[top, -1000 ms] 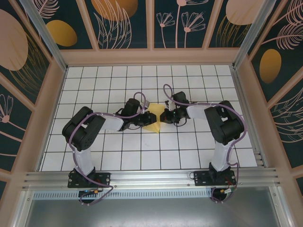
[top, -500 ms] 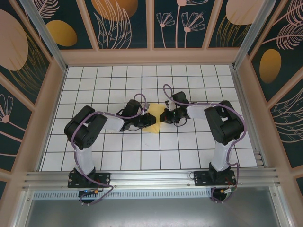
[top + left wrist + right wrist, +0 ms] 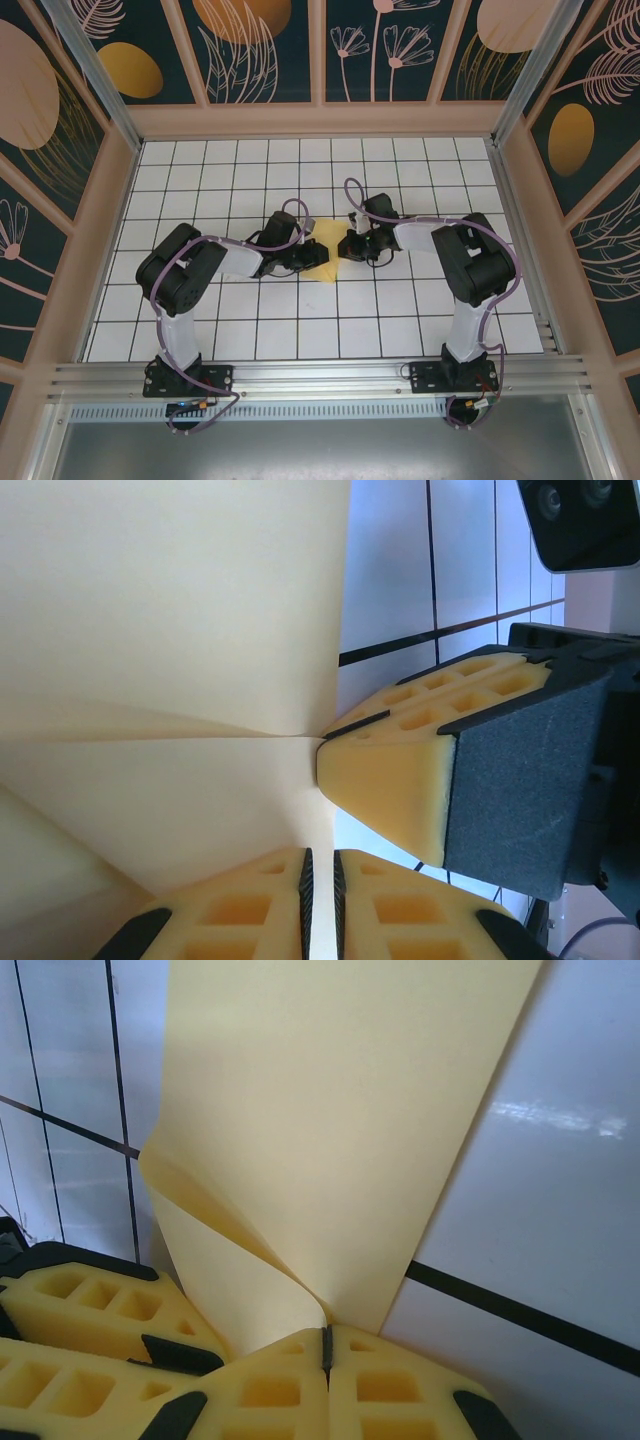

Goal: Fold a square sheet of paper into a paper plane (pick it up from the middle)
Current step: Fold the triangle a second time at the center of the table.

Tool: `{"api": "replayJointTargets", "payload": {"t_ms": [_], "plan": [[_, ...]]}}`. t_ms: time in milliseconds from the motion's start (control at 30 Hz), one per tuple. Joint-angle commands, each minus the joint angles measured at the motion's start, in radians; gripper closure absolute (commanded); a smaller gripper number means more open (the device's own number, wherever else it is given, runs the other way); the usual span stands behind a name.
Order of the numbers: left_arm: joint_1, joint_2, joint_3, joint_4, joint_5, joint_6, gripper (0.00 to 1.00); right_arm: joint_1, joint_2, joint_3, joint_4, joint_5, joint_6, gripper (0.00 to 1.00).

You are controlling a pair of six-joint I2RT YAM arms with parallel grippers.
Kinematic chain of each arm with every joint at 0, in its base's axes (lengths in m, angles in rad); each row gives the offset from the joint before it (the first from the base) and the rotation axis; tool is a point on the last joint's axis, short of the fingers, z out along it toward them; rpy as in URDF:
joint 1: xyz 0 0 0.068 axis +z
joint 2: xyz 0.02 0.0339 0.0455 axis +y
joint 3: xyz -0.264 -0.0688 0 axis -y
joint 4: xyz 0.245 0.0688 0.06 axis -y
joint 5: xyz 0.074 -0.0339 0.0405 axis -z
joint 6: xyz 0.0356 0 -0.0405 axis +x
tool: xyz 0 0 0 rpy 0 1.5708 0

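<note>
Jaws of my right arm (image 3: 420,235) clamp the yellow sheet (image 3: 326,266), its flap curling above the table (image 3: 200,170)

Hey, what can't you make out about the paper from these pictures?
Top view: paper partly covered by left gripper and right gripper; folds too small to read.
Left wrist view: paper runs off top and left edges.
Right wrist view: paper cut off at top.
</note>
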Motion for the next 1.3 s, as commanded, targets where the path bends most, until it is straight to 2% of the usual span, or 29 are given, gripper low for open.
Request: {"api": "replayJointTargets", "payload": {"t_ms": [0,967,1267], "plan": [[-0.007,0.023,0.015,-0.004,0.007,-0.006,0.82,0.002,0.001,0.014,-0.047,0.061,-0.008,0.97],[-0.007,0.042,0.034,-0.045,-0.004,-0.001,0.83,0.002,-0.02,0.004,-0.061,0.088,-0.001,1.0],[-0.006,0.051,0.044,-0.088,-0.028,-0.005,0.84,0.003,-0.036,0.014,-0.07,0.092,0.001,0.89]]}}
